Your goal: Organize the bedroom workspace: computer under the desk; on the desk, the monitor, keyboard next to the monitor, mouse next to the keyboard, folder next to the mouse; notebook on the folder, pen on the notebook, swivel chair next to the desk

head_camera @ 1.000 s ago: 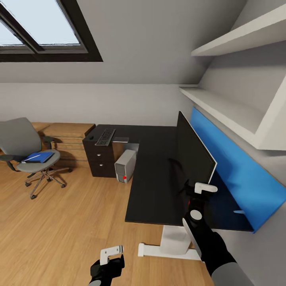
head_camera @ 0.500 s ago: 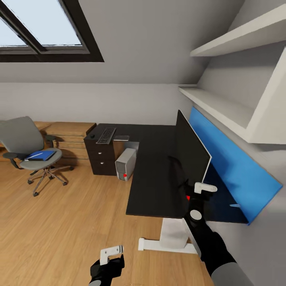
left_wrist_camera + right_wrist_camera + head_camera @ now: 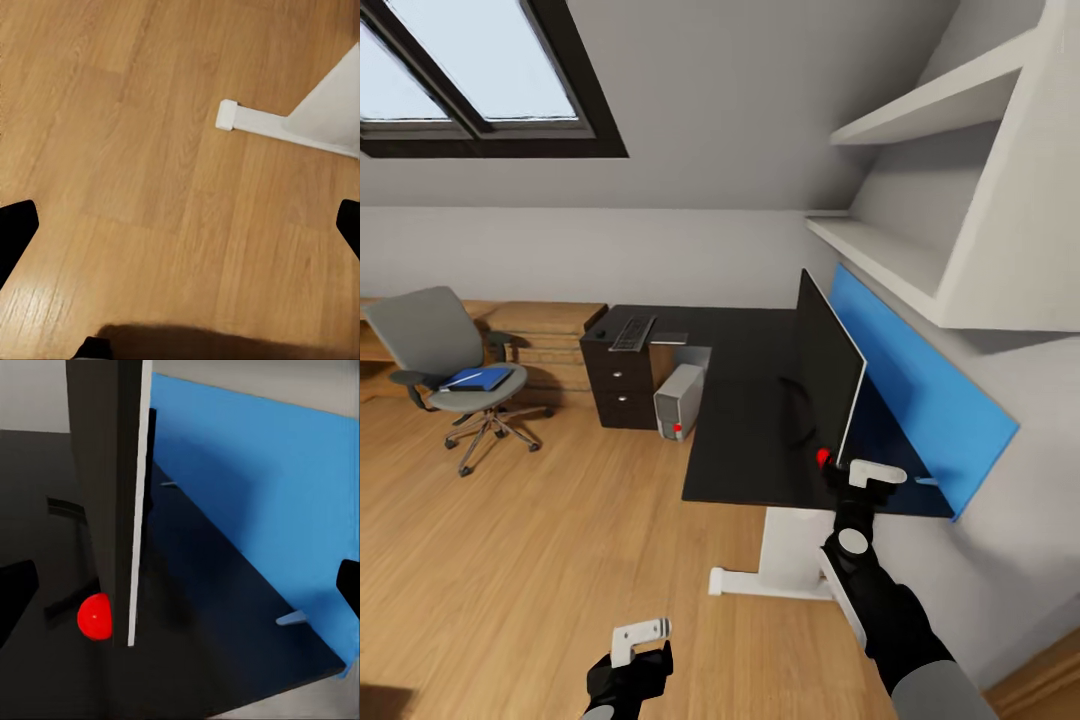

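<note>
From my head view I look down on the black L-shaped table [image 3: 745, 400] set against a blue back panel [image 3: 920, 400]. The monitor [image 3: 828, 375] stands on it, edge-on to me, so its screen face is hard to read. My right gripper [image 3: 865, 478] hovers at the table's near corner, just beside the monitor's near edge; its jaws stand apart, as my right wrist view shows both dark fingertips [image 3: 16, 596] wide at the picture's sides with nothing between them. That same view shows a red ball [image 3: 95, 616] on the monitor's screen, at its lower near corner, partly cut off behind the monitor's [image 3: 112, 472] edge; I cannot tell what it is.

My left gripper [image 3: 640, 640] hangs low over the wooden floor [image 3: 540, 560], near the table's white foot [image 3: 277, 124]. Its jaws are open too, empty over bare boards.

At the far end of the table lies the keyboard [image 3: 632, 333], with a small dark thing [image 3: 600, 334] beside it that may be the mouse, too small to be sure. A flat grey item [image 3: 669, 338] lies on the keyboard's other side. The computer [image 3: 679, 401] stands under the table next to the drawers [image 3: 622, 388]. Well apart, the swivel chair [image 3: 455, 375] carries the blue folder [image 3: 478, 379] on its seat; a thin pale stroke on it could be the pen, and any notebook there I cannot make out.
</note>
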